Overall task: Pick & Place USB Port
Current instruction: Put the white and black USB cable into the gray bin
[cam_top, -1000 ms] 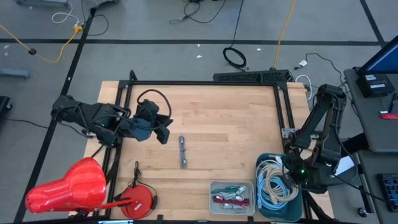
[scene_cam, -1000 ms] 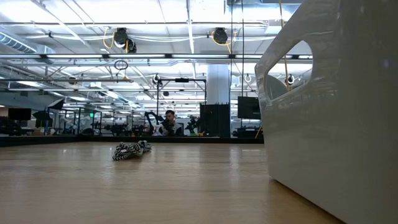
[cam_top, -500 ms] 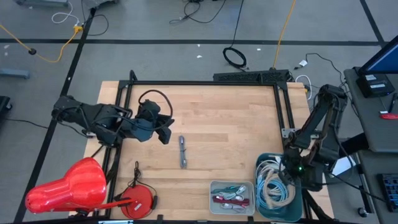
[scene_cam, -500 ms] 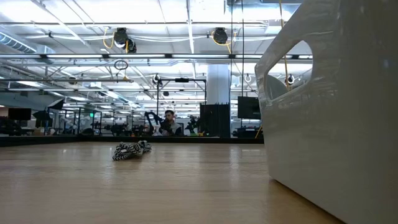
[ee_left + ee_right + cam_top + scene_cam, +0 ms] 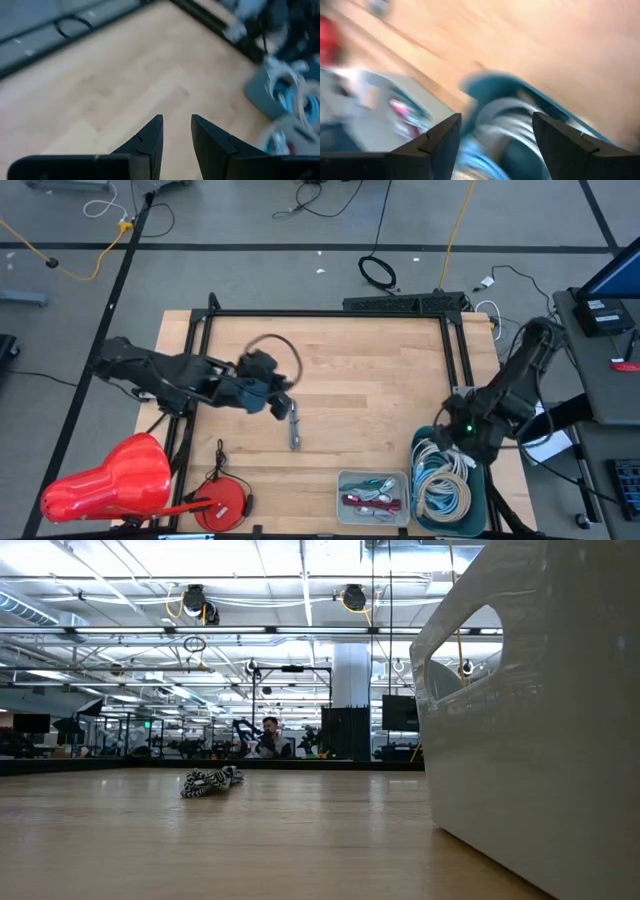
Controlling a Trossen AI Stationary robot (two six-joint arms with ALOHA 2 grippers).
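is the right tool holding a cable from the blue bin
No, the right tool is open with nothing between its fingers, above the blue bin of coiled cables.

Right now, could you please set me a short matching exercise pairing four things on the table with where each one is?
Things:
1. left gripper
2. right gripper
3. red disc
4. grey tray

Places:
A. above the blue bin of coiled cables
B. front edge, left of the blue bin
C. over the striped cable at mid-table
D. front-left corner

Pairs: 1-C, 2-A, 3-D, 4-B
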